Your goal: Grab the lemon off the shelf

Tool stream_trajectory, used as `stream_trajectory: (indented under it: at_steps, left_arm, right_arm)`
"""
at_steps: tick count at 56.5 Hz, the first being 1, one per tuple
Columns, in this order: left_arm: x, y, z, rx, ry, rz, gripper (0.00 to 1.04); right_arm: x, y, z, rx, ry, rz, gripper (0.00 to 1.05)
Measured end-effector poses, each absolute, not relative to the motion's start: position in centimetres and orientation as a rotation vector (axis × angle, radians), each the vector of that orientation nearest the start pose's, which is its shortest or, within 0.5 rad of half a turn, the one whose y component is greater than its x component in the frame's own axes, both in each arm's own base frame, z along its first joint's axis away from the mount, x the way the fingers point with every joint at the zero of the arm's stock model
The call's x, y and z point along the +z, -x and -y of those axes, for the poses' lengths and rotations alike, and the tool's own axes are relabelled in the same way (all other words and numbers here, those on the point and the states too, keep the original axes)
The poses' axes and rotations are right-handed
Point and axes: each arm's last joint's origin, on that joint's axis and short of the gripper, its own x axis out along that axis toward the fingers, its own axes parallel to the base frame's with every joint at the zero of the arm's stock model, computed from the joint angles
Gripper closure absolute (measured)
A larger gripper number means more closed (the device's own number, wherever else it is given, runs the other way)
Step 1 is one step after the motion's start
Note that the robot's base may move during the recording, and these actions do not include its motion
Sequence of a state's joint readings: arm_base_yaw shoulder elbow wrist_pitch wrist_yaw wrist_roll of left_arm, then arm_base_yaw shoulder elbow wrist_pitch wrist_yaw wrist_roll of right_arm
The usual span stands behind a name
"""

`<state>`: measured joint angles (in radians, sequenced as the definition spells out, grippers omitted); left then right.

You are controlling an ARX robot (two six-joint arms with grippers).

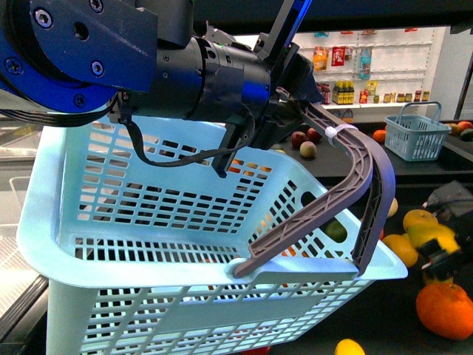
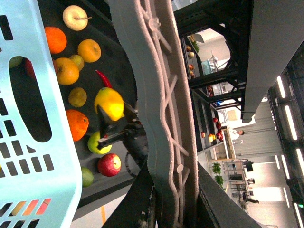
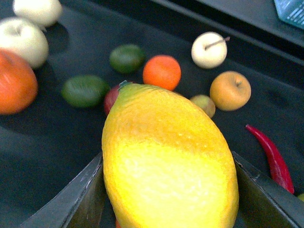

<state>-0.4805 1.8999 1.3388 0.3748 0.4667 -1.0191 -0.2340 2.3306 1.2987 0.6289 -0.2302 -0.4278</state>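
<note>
Now | right jaws clamp pebbly oval yellow lemon (image 3: 166,161) | left jaws grip ribbed grey basket handle (image 1: 303,230)

Basket (image 1: 148,260) blocks the left side; scattered fruit (image 3: 162,72) crowds the shelf (image 3: 42,142).

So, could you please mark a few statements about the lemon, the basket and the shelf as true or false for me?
1. The right tool is closed on the lemon. True.
2. The lemon lies inside the pale blue basket. False: it is held in the right tool, outside the basket, over the shelf.
3. The left tool holds the basket by its grey handle. True.
4. The chilli on the shelf is green. False: it is red.
</note>
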Motion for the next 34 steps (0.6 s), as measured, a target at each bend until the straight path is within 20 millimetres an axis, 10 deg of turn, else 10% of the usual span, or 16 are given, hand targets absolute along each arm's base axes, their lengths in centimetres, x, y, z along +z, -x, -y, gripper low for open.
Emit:
stream_trajectory:
  at_steps: [13, 34]
  left_arm:
    - [25.6, -38.1, 21.3, -0.760, 0.935, -0.655, 0.93]
    - [25.6, -38.1, 21.3, -0.760, 0.935, -0.656, 0.93]
  right_arm:
    - [18.0, -43.3, 5.9, 0.285, 0.084, -0.263, 0.38]
    - [18.1, -42.6, -1.4, 0.480, -0.082, -0.324, 0.38]
